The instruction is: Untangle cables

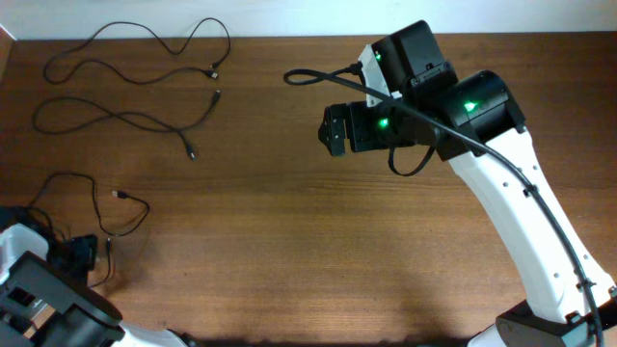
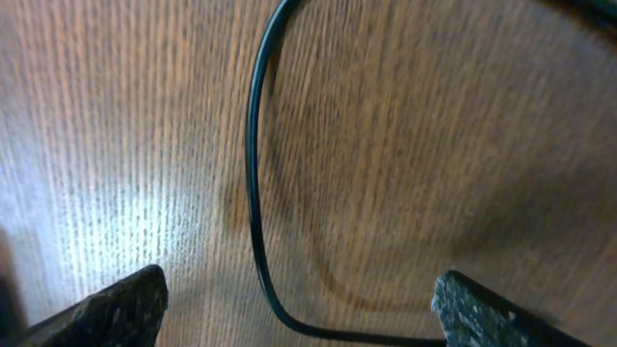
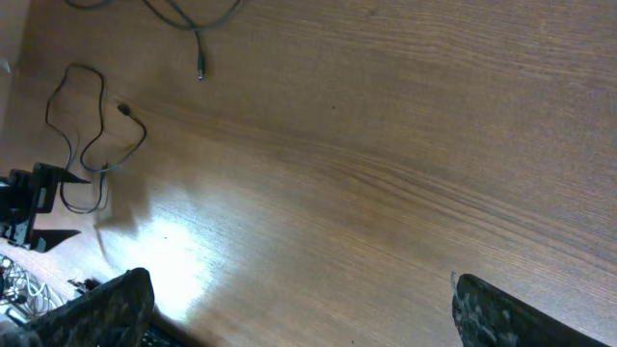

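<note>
Sorting looks nearly done: three thin black cords are seen lying separately on the table (image 1: 308,251), with none crossed over another as far as can be told. The top cable (image 1: 214,69) is spread at 10 o'clock in the overhead view. The middle cable (image 1: 130,116) is just below it, close but apart. The third cable (image 2: 254,193) is found at 8 o'clock, loosely looped.

The left gripper (image 2: 297,310) is held low over that third cable. Its jaws are spread wide, and one strand is framed between the fingertips, running from 12 toward 6 o'clock in the wrist view, then curving off toward 4. No pad is touching it and nothing is gripped. The right gripper (image 3: 299,308) is hung over bare wood just off table centre toward 1 o'clock. Its jaws are fully apart, nothing is held, and it is well apart from all cords.

Step judged: work on the last cord, the loop at 8 o'clock. If it is to be straightened, the strand must be centred between the pads, and the jaws lowered to the wood and closed right down, since the cord is thin and lies flat. A pull toward 3 o'clock is then called for, away from the other two, so no new crossing is made. Risk noted: the strand may be missed or slip out.
</note>
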You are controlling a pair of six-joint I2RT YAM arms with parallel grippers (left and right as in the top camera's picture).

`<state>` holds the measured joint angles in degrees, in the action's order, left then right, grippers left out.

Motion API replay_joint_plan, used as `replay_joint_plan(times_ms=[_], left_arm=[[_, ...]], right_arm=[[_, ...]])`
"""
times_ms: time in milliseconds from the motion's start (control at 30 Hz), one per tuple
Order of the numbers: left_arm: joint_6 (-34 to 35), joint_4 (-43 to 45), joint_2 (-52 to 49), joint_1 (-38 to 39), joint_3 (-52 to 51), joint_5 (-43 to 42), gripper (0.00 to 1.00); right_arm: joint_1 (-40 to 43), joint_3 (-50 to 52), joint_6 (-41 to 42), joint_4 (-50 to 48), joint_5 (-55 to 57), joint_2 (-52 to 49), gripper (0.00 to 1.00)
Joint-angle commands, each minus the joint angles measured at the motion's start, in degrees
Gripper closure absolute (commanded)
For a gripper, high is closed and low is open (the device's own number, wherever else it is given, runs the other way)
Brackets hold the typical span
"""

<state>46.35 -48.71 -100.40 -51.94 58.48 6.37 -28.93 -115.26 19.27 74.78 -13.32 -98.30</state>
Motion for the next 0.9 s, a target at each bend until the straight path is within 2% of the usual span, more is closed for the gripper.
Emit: replay_joint_plan(times_ms=[0,33,100,200,300,500,533,600,667,733,767,867], left_arm=[[0.31,1.36,-0.20,-0.37,-1.51,0.15,0.10],[0.31,1.40,-0.20,-0.37,-1.51,1.03,0.12],[0.31,1.55,-0.20,-0.37,-1.51,2.91,0.24],[0.33,2.29,-0.20,-0.37,-1.66,2.47,0.34],[0.31,2.86,-0.20,-0.37,-1.66,2.21,0.53],[0.31,3.78,-0.20,-0.37,-1.99,1.79,0.79],[0.33,3.91,-0.20,-0.37,-2.19,1.31,0.80],[0.33,4.52,-0.20,-0.35,-3.08,-0.76,0.73],[0.33,5.11,-0.20,-0.35,-4.00,-1.53,0.73],[0.31,5.20,-0.24,-0.35,-4.50,-1.46,0.84],[0.31,5.18,-0.24,-0.35,-4.61,-1.49,0.97],[0.31,5.18,-0.24,-0.35,-4.61,-2.47,1.00]], right_arm=[[-0.26,-0.02,-0.33,-0.13,0.31,0.44,0.02],[-0.26,-0.02,-0.35,-0.13,0.31,0.44,0.02],[-0.26,-0.02,-0.35,-0.13,0.31,0.44,0.02],[-0.26,-0.02,-0.35,-0.13,0.31,0.44,0.02],[-0.26,-0.02,-0.35,-0.13,0.31,0.44,0.02],[-0.26,-0.02,-0.35,-0.13,0.31,0.44,0.02],[-0.26,-0.02,-0.35,-0.13,0.31,0.44,0.02],[-0.26,-0.02,-0.35,-0.15,0.31,0.44,0.02],[-0.26,-0.02,-0.35,-0.13,0.31,0.44,0.02],[-0.26,-0.02,-0.35,-0.15,0.31,0.44,0.02],[-0.26,-0.02,-0.35,-0.15,0.31,0.44,0.02],[-0.26,-0.02,-0.35,-0.13,0.31,0.44,0.01]])
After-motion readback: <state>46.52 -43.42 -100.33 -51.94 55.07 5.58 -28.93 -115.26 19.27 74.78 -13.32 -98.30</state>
